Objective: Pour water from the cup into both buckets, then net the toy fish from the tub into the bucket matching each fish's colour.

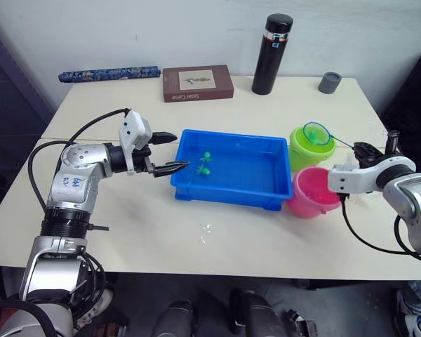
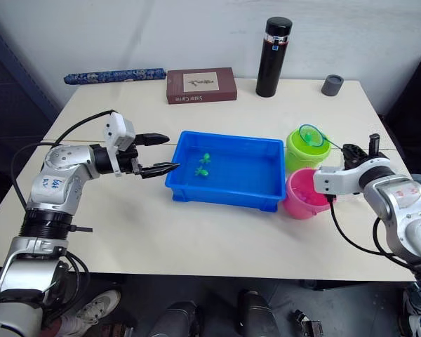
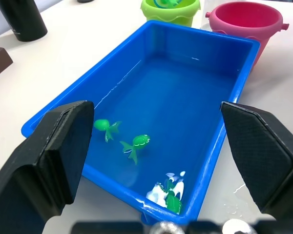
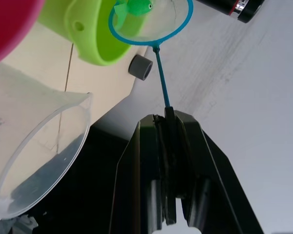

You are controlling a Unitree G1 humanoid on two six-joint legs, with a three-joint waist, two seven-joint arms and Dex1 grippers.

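Right end effector [image 4: 170,127] pinching thin-handled blue-rimmed mesh net [image 4: 151,22] holding a green toy fish [image 4: 139,6] over lime green plastic bucket [image 1: 310,147], left end effector [image 1: 170,152] spread beside shallow blue plastic tub [image 1: 224,193].

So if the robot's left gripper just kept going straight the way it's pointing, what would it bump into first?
Most likely the blue tub. The left gripper is open, with fingers aimed at the tub's near end wall. Depth is hard to judge, so it could pass just over the rim toward the green fish instead.
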